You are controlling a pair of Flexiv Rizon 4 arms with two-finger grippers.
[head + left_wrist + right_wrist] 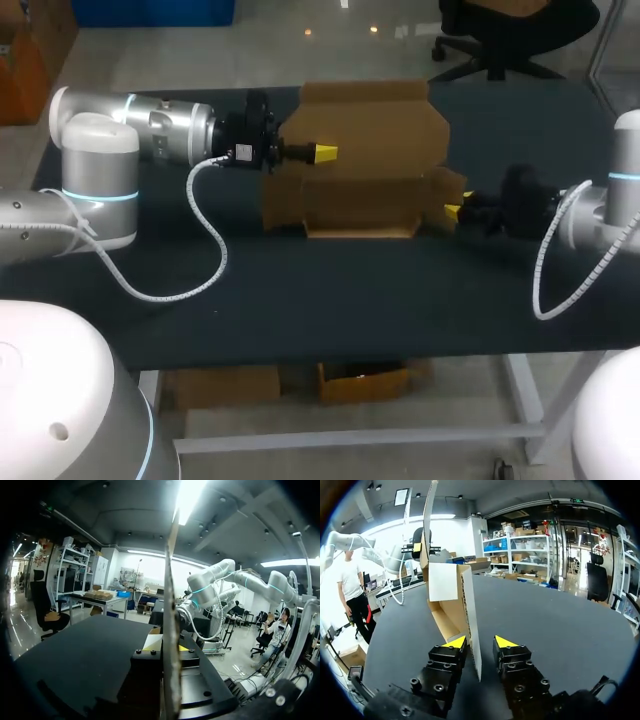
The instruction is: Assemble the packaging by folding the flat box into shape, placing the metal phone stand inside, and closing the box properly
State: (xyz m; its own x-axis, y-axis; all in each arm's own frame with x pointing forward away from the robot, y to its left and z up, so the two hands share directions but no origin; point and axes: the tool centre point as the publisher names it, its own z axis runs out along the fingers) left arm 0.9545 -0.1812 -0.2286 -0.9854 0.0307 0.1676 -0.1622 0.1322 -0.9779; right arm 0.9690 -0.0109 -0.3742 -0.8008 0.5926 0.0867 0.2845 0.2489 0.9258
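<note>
The brown cardboard box (365,150) stands half folded on the dark table, its tall back panel up and its lower flaps spread toward the front. My left gripper (325,152) comes in from the left and is shut on the upright panel (170,605), which runs edge-on between its fingers. My right gripper (452,212) is at the box's right end. In the right wrist view a side flap (471,615) stands edge-on between its yellow tips (480,642), close to one tip with a gap to the other. No phone stand shows in any view.
The black table (350,310) stretches bare in front of the box to its front edge. My left arm's white coiled cable (205,255) hangs in a loop over the table's left part. The right arm's cable (545,280) droops at the right.
</note>
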